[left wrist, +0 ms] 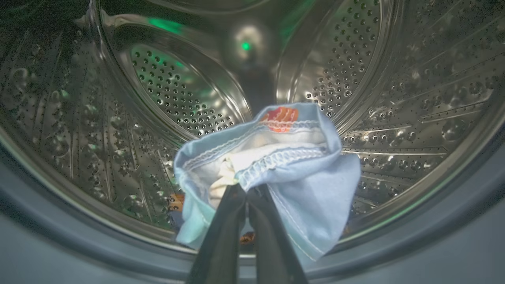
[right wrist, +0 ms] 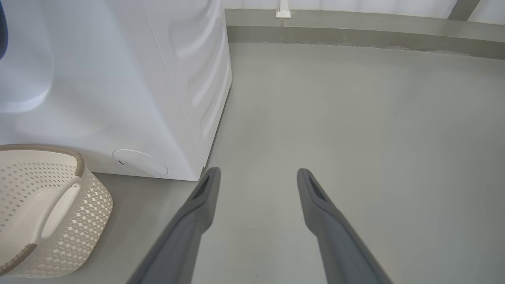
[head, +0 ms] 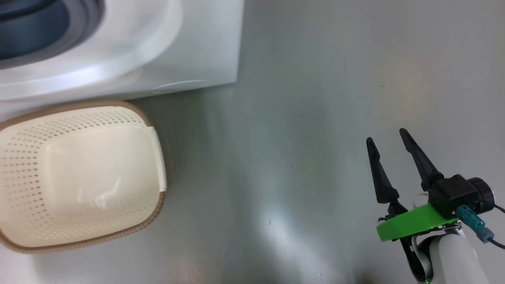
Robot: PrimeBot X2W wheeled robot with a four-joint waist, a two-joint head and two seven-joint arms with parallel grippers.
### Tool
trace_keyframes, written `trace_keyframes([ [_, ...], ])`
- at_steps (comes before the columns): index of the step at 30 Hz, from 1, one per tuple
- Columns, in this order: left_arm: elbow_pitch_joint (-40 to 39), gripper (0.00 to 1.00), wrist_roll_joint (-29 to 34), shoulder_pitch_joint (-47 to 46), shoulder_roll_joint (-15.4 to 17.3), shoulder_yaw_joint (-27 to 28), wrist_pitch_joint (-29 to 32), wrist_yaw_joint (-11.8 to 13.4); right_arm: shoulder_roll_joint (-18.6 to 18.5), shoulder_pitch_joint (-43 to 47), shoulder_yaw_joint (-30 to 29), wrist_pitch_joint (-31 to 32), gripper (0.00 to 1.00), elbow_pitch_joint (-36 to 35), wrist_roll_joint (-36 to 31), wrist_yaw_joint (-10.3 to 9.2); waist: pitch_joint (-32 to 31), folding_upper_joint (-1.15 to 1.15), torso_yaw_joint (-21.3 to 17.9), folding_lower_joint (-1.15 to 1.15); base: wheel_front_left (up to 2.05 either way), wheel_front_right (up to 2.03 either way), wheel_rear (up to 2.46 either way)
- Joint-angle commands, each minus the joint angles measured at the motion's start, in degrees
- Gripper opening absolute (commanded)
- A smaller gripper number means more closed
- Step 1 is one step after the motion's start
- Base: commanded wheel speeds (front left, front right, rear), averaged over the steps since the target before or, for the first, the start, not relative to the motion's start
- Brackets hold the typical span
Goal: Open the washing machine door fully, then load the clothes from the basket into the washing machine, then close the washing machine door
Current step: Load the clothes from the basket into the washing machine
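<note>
My left gripper (left wrist: 245, 190) is shut on the clothes (left wrist: 292, 173), a light-blue piece with an orange print and cream-white lining, held at the mouth of the washing machine's steel drum (left wrist: 414, 98). More fabric lies on the drum floor below. The cream-white basket (head: 79, 173) stands on the floor in front of the white washing machine (head: 189, 47) and holds nothing that I can see. My right gripper (head: 386, 136) hangs open over bare floor, well to the right of the basket (right wrist: 51, 213). The washing machine door is out of view.
Grey floor (head: 296, 138) spreads right of the machine. The round lower-corner cap (right wrist: 140, 163) sits at the machine's base beside the basket. A low wall ledge (right wrist: 355, 31) runs along the back. The grey-blue gasket (left wrist: 79, 244) rings the drum opening.
</note>
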Motion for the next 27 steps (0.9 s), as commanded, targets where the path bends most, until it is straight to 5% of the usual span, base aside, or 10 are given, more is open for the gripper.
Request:
trace_keyframes([
  [1,-0.69,0.0,-0.32,-1.98,3.88,0.84,1.12,-0.3,0.09,-0.12,1.46,-0.59,1.0,-1.19,0.62,0.09,1.44,0.0,-1.33,0.0,0.0,0.0,0.0],
  [13,10.55,0.0,-1.81,-19.73,13.42,-3.04,9.26,-0.55,0.09,-3.06,3.07,-1.19,1.0,0.41,3.19,0.09,6.18,0.0,-5.81,0.0,0.0,0.0,0.0],
  [27,23.6,0.0,0.26,-31.92,16.22,-10.45,9.4,-0.57,0.09,-4.62,4.15,-1.26,1.0,-0.18,4.89,0.09,9.65,0.0,-8.63,0.0,0.0,0.0,0.0],
])
